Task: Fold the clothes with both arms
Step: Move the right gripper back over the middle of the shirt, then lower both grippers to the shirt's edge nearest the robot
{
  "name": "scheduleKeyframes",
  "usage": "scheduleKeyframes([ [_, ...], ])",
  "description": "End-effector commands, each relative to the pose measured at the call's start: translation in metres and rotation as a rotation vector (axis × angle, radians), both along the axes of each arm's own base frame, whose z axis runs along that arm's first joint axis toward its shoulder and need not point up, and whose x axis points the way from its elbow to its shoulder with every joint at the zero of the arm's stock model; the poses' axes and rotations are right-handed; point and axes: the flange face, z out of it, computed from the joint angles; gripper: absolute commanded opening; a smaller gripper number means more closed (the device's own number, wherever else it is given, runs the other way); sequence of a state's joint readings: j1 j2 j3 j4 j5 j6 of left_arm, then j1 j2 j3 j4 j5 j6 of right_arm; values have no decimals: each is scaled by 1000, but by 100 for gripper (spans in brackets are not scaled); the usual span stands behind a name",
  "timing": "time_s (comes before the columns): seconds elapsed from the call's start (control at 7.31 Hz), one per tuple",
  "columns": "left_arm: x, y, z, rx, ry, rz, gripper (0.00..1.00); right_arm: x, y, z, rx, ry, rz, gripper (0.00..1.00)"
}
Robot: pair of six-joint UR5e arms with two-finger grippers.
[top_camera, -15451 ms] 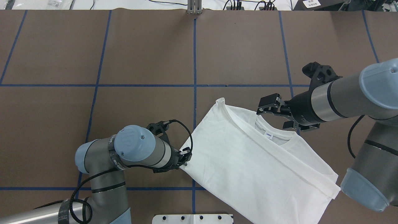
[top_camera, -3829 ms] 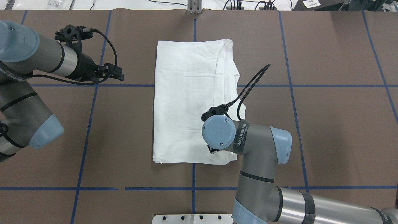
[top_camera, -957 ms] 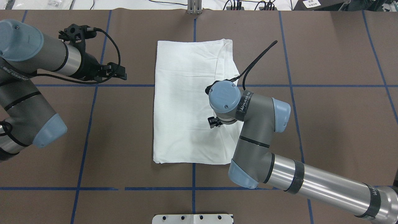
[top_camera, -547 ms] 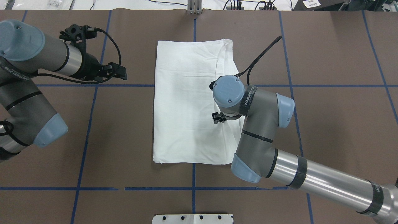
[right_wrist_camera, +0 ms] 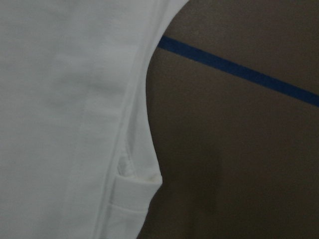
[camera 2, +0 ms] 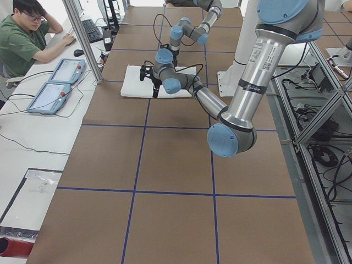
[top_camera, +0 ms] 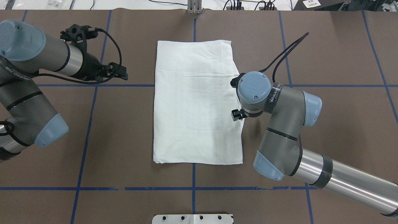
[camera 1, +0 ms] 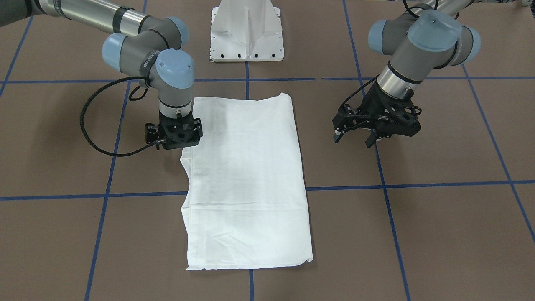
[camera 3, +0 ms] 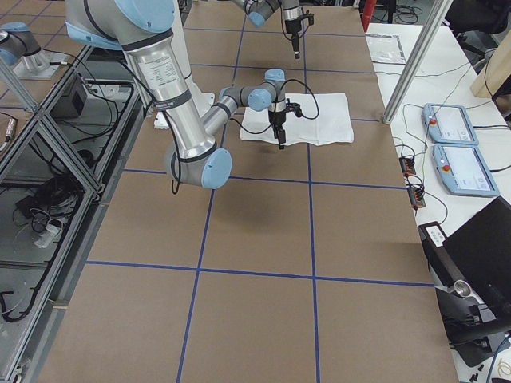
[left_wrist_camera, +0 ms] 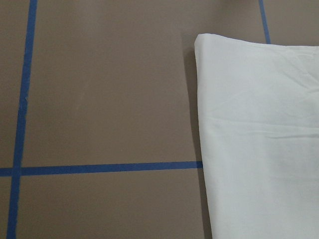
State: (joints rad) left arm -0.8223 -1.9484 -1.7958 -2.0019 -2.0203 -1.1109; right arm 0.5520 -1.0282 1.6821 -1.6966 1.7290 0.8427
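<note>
Two arms: right gripper [camera 1: 174, 140] points straight down onto the T-shirt [camera 1: 246, 175] edge, its opening hidden; left gripper [camera 1: 354, 140] hangs tilted, spread, empty.

Item, T-shirt [top_camera: 196, 102]: we log it moved from a slanted, collar-up spread at the counter's [top_camera: 329, 140] 5 o'clock to a squared rectangle at centre. Its lengthwise crease is gone, and its 3 o'clock edge lies further out.
Item, right gripper [top_camera: 238, 115]: shifted from the T-shirt's collar to its 3 o'clock edge.
Item, left gripper [top_camera: 123, 74]: withdrawn to 10 o'clock.
</note>
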Motion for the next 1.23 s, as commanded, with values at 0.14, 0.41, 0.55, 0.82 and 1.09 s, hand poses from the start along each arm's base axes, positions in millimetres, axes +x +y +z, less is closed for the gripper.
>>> scheduleKeyframes([
  [0.14, 4, 2, -2, -12, 5, 3, 100, 34, 3, -36, 4, -74, -7, 100],
  [0.41, 52, 41, 4, -160, 39, 18, 100, 61, 23, -74, 14, -184, -14, 100],
  [0.55, 81, 72, -1, -236, 93, 22, 100, 70, 30, -81, 0, -212, 13, 100],
  [0.82, 132, 131, -19, -360, 169, -20, 100, 88, 41, -89, -15, -253, 41, 100],
  [1.09, 189, 191, -7, -393, 125, 1, 99, 91, 47, -96, -38, -280, 55, 100],
])
